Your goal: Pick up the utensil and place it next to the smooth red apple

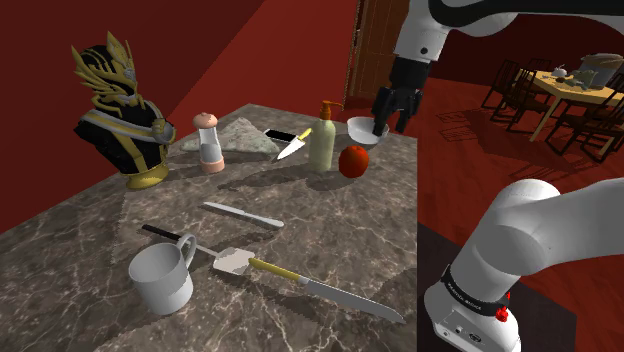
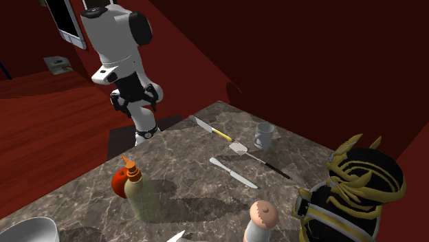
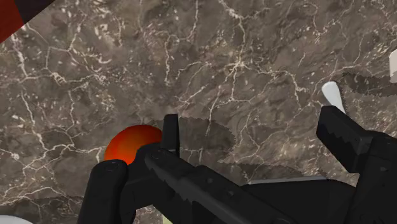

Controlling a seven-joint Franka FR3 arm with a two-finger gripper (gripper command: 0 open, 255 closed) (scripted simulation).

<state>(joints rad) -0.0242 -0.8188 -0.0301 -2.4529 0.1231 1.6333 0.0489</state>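
Grey plain knife point(image 1: 243, 214), likely your utensil, lies flat mid-table, its long axis running from the shoulder view's upper left to lower right. Your gripper point(image 1: 388, 125) hangs high by the red apple point(image 1: 352, 160), fingers spread, empty. The knife is well apart, toward that view's lower left, so you'd set the jaws across its length.

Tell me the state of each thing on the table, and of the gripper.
Gripper: open, empty, above the table.
Red apple: resting on the table, untouched.
Pump bottle: upright.
Bowl: right side up.
Mug: upright.
Shaker: upright.
Spatula: lying flat.
Long knife: lying flat.
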